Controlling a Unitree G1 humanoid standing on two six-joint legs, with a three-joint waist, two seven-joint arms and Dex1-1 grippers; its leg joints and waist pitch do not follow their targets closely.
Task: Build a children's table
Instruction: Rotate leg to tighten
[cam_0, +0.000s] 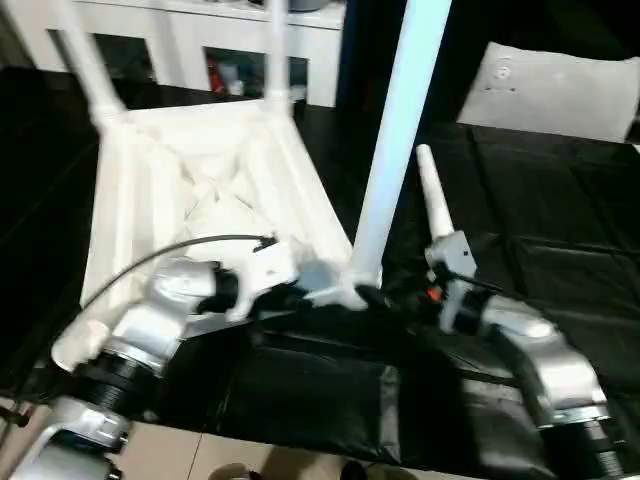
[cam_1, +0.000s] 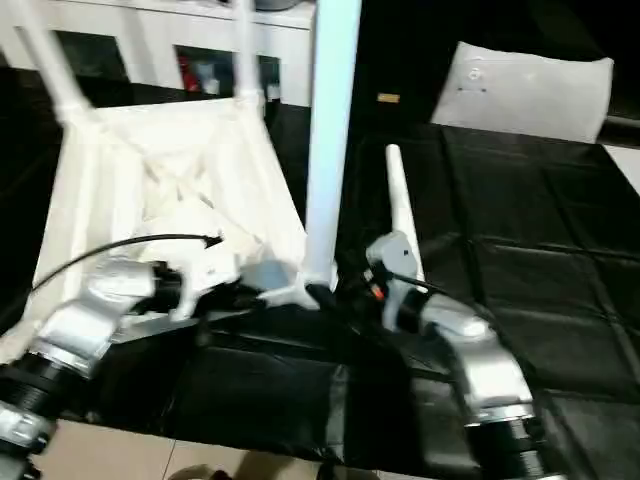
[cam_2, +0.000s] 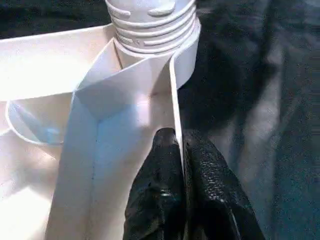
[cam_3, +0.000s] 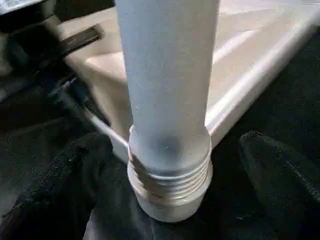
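The white table top (cam_0: 200, 180) lies upside down on the black mat, ribs facing up. Two legs stand in its far corners. A third leg (cam_0: 400, 130) stands upright in the near right corner socket, its threads (cam_3: 170, 175) partly showing above the socket. My left gripper (cam_2: 181, 137) is shut on the thin rim wall of the top, just beside that socket (cam_2: 185, 55). My right gripper (cam_3: 172, 150) is open, one finger on each side of the leg's base, apart from it. A fourth leg (cam_0: 435, 200) lies loose on the mat behind my right wrist.
White cabinets (cam_0: 200, 30) with glass doors run along the back. A flat white panel (cam_0: 555, 90) lies at the back right. The black mat (cam_0: 560, 250) stretches to the right. The mat's front edge meets beige floor (cam_0: 200, 450) near me.
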